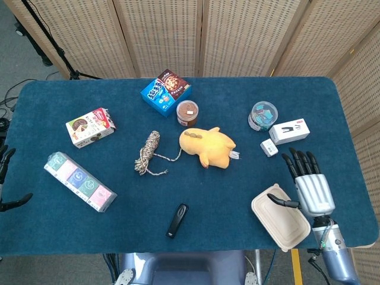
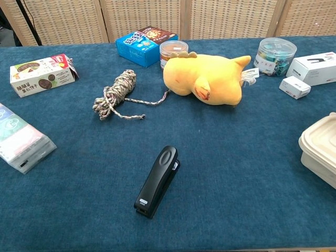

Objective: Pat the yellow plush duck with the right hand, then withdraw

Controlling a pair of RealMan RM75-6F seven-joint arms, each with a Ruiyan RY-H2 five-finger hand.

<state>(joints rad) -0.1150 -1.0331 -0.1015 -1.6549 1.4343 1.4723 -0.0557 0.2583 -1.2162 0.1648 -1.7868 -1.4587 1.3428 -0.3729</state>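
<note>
The yellow plush duck [image 1: 207, 146] lies on its side near the table's middle, also in the chest view as the duck [image 2: 207, 79], with nothing touching it. My right hand [image 1: 307, 181] hovers over the table's right front, fingers spread and empty, above the right end of a beige lidded container [image 1: 279, 216]. It is well to the right of and nearer than the duck. Of my left hand [image 1: 5, 181] only dark fingertips show at the left edge of the head view, over the table's left edge. Neither hand appears in the chest view.
A black stapler [image 1: 177, 220] lies near the front edge. A rope bundle [image 1: 149, 152] sits left of the duck, a brown jar [image 1: 187, 112] and blue box [image 1: 165, 92] behind it. A clip tub [image 1: 263, 115] and white boxes [image 1: 289, 132] stand between duck and right hand.
</note>
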